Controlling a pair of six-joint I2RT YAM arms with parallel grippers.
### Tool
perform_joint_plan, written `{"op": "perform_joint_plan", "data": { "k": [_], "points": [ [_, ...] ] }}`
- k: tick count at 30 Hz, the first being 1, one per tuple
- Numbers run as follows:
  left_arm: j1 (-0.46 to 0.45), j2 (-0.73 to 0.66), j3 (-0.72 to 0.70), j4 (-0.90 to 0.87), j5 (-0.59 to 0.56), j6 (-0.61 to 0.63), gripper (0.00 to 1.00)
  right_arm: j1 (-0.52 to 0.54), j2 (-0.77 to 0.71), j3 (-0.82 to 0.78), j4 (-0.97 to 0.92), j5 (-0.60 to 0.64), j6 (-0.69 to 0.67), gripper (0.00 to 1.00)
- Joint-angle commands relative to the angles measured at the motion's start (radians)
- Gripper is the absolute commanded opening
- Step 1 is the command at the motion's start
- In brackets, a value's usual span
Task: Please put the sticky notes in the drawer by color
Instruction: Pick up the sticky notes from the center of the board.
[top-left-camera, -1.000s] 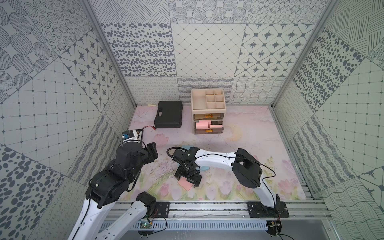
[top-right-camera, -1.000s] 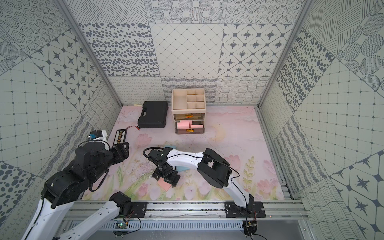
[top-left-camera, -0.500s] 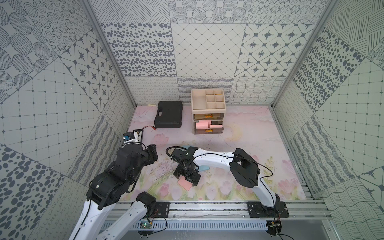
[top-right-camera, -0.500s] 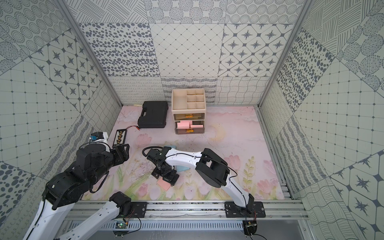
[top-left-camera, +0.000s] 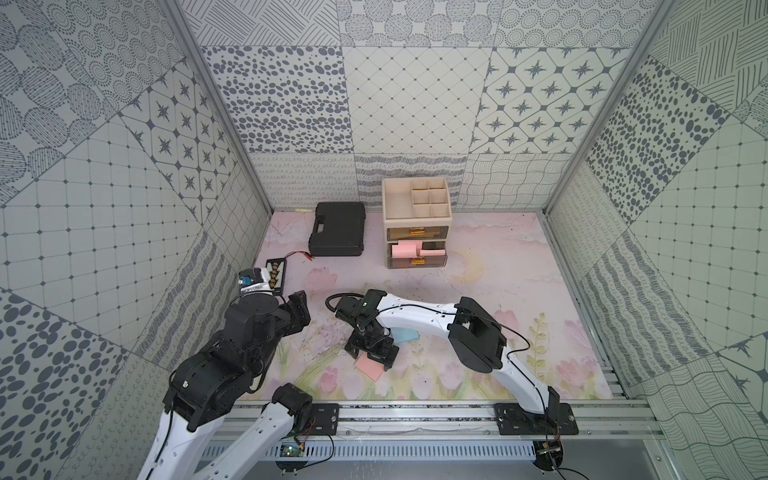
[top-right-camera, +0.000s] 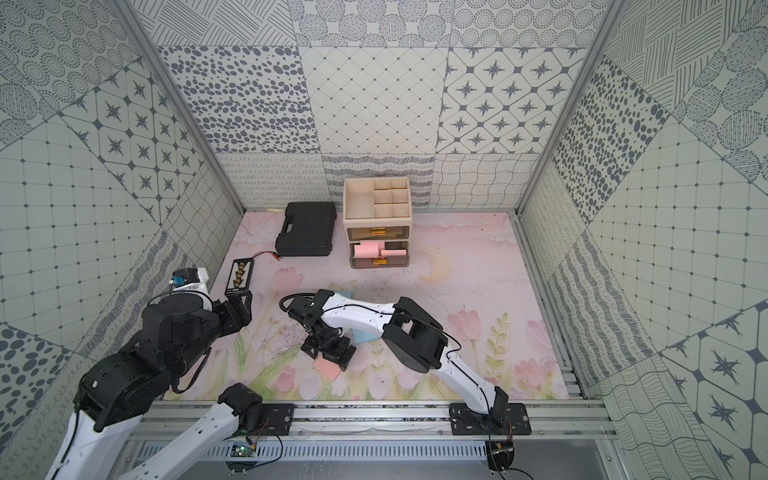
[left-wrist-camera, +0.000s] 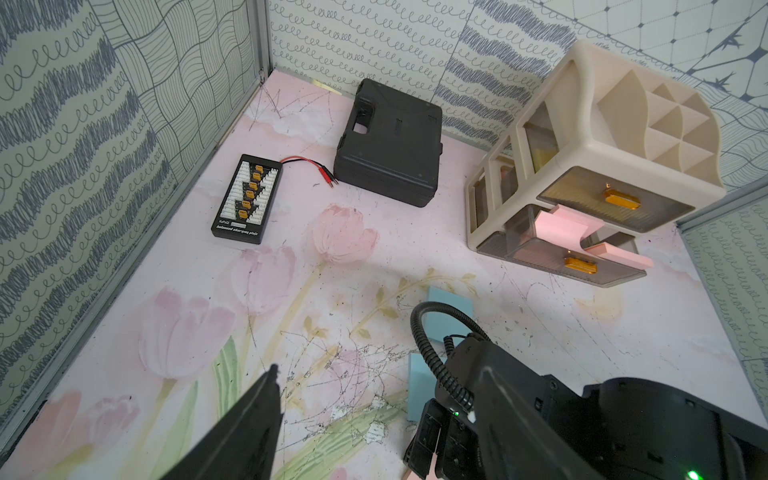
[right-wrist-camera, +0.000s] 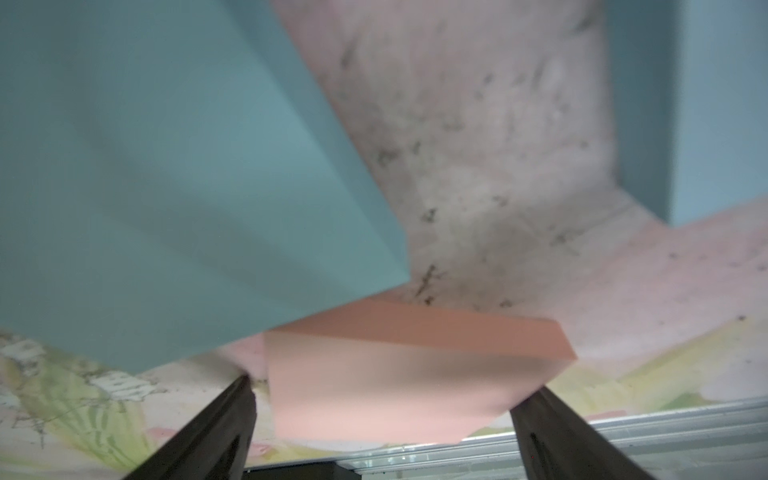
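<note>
Both top views: the right gripper (top-left-camera: 372, 357) hangs wide over a pink sticky note (top-left-camera: 368, 369) on the mat (top-left-camera: 498, 270); the left gripper (top-left-camera: 300, 308), can't tell how wide. Left wrist view: more pink notes (left-wrist-camera: 559, 226) sit in the drawer cabinet (left-wrist-camera: 615, 124), in its pulled-out tray. Right wrist view: fingers (right-wrist-camera: 216, 432) flank the note, not pinching.

Three paneled walls closed in the cell: the back wall (top-left-camera: 399, 104) at 12 o'clock, the left wall (top-left-camera: 83, 208) at 9 and the right wall (top-left-camera: 685, 208) at 3. All were papered in grey-on-white patchwork of dots, stars, grids and wavy lines. Bare metal posts (top-left-camera: 216, 104) marked the two far corners. The floor mat (top-left-camera: 498, 257) was pale pink, printed with tulips and clouds and scuffed with dark marks. A metal rail (top-left-camera: 415, 419) ran along 6 o'clock. The light was soft and even.
</note>
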Motion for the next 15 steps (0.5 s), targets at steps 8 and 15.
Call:
{"op": "perform_joint_plan", "data": {
  "k": [8,15],
  "points": [
    [0.005,-0.023,0.003,-0.021,-0.012,0.006,0.76,0.012,0.004,-0.064,-0.027,0.106,0.015,0.77],
    [0.005,-0.013,-0.009,-0.019,-0.012,0.000,0.76,0.012,-0.133,-0.219,0.032,0.155,0.018,0.77]
  ]
}}
